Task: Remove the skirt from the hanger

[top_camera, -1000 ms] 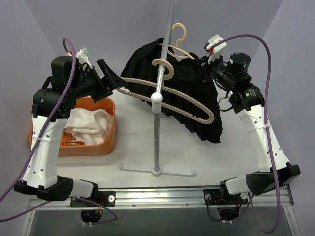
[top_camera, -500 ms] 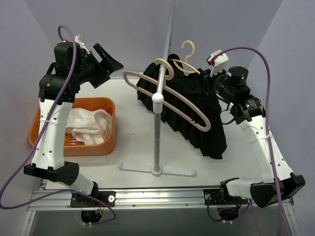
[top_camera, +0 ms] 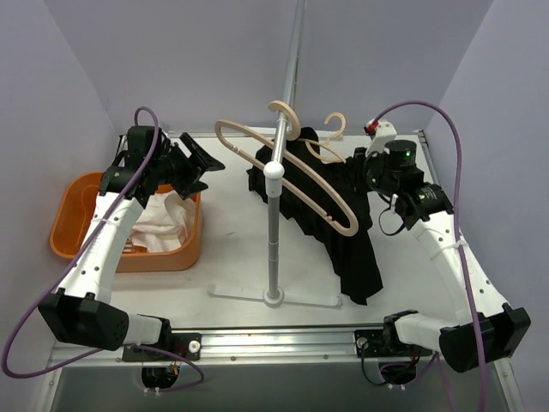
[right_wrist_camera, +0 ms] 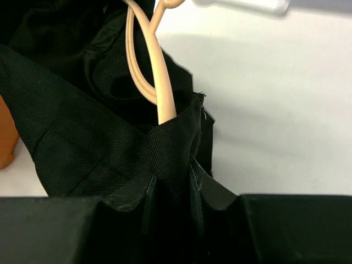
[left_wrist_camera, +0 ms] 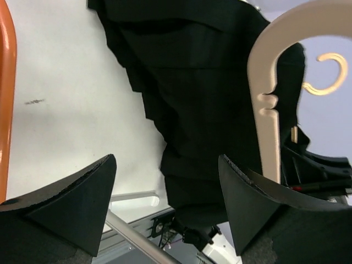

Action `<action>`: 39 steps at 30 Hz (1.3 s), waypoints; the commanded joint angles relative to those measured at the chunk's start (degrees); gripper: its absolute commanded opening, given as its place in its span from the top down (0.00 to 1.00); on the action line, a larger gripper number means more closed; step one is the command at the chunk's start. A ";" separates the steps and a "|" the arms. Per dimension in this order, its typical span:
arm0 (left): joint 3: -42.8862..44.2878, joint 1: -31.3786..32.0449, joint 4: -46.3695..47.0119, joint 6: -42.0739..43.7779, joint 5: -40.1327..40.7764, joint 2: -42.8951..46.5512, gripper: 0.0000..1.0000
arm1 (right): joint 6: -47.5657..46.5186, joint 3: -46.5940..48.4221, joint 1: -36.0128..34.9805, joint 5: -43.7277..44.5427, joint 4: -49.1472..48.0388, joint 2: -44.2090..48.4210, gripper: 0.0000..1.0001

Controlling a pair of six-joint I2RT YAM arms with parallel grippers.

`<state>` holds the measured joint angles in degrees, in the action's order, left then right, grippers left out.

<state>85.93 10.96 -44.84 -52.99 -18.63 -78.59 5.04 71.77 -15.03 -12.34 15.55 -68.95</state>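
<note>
The black pleated skirt (top_camera: 343, 249) hangs right of the stand, its lower end near the table. A beige hanger (top_camera: 336, 124) is still inside its waist, with the hook sticking up free of the stand. In the right wrist view the hanger (right_wrist_camera: 159, 82) runs down into the skirt (right_wrist_camera: 71, 137). My right gripper (top_camera: 367, 169) is shut on a fold of the skirt's edge (right_wrist_camera: 170, 181). My left gripper (top_camera: 202, 160) is open and empty, left of the skirt. In its wrist view the gripper (left_wrist_camera: 166, 165) faces the skirt (left_wrist_camera: 198, 110) across bare table.
A second, empty beige hanger (top_camera: 300, 172) hangs on the grey stand's pole (top_camera: 274, 232), slanting down to the right; it also shows in the left wrist view (left_wrist_camera: 269, 126). The stand's base (top_camera: 274, 298) lies near the front. An orange basket (top_camera: 64, 202) holding white cloth (top_camera: 159, 215) stands at the left.
My right gripper has come down and forward with the skirt and its hanger. My left gripper left the empty hanger's end, rose, then dropped beside the basket. The empty hanger swung a little.
</note>
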 commanded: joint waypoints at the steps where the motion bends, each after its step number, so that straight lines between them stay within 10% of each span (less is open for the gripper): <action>1: -4.27 0.20 7.74 -1.50 -6.32 3.09 0.16 | 9.28 -3.20 0.26 -4.09 -3.42 2.94 1.00; 26: -27.92 15.40 53.70 -24.35 -16.44 2.29 0.26 | 22.20 -35.82 -12.04 -8.40 -11.86 24.47 1.00; 39: -25.63 17.16 39.56 -22.76 -8.44 10.21 0.28 | 22.91 -38.11 -14.15 -3.57 -9.93 28.08 1.00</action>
<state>57.56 27.44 -2.68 -75.94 -30.44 -70.17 27.24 30.81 -28.32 -17.37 8.40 -40.53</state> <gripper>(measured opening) 0.719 0.169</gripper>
